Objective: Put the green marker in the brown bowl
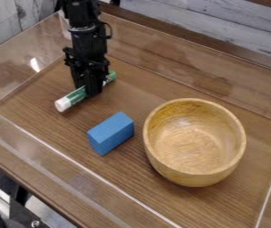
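Green marker point(78, 93) label print unreadable; claw point(88, 86) clamps it.

Black, boxy arm point(85, 40) with seemingly black fingers point(88, 82).

Green marker point(74, 96): slim white barrel with green print, white end toward the near left.
Marker pose: lying flat on the table, angled; middle hidden under the tool.
Brown bowl point(195, 141): wide, round, light wood, thick rim, visible grain.
Bowl state: upright, empty, standing well right of the marker.
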Controlling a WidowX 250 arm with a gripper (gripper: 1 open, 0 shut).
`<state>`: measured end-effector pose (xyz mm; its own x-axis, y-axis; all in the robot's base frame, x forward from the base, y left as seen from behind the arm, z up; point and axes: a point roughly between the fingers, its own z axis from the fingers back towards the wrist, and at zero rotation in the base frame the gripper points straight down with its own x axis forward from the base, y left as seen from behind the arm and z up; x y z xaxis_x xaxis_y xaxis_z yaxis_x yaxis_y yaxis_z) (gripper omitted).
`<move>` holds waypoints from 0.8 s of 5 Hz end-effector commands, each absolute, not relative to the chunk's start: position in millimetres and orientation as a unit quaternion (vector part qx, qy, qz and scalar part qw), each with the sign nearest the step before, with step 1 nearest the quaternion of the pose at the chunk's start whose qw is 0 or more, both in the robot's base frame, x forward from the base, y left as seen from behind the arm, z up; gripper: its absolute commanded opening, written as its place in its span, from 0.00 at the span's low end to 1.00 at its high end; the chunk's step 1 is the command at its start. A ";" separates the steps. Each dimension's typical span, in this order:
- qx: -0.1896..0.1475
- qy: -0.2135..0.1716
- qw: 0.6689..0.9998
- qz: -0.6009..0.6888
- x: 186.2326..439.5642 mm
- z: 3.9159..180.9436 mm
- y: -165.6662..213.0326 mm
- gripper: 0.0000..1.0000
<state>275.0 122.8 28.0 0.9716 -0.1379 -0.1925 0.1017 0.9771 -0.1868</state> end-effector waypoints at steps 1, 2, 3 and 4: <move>-0.060 0.058 0.994 -0.066 289.6 62.9 126.0 0.00; -0.059 0.061 0.994 -0.066 289.8 67.9 124.4 0.00; -0.058 0.064 0.994 -0.066 290.1 73.8 122.5 0.00; -0.055 0.066 0.994 -0.067 290.4 81.0 119.6 0.00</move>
